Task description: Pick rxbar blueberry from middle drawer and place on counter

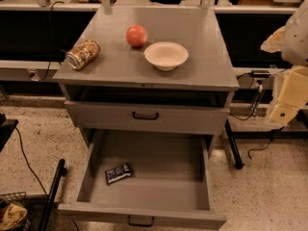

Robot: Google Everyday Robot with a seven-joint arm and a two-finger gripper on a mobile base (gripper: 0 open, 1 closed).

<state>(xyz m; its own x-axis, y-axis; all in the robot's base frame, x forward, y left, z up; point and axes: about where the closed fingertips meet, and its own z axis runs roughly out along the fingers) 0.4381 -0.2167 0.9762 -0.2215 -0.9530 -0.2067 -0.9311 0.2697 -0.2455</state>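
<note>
The rxbar blueberry (118,173) is a small dark bar with pale lettering. It lies flat on the floor of the open middle drawer (192,186), towards the left, a little tilted. The drawer is pulled far out, with its dark handle at the front edge. The counter (202,66) is the grey top of the cabinet. My gripper (285,110) hangs at the right edge of the view, beside the cabinet above the height of the counter, well to the right of the bar and apart from everything.
On the counter stand a white bowl (166,55), a red apple (136,35) and a patterned tin can (83,54) lying on its side at the left. A closed drawer front (145,115) sits above the open drawer. Cables and a black pole (52,196) are on the floor at left.
</note>
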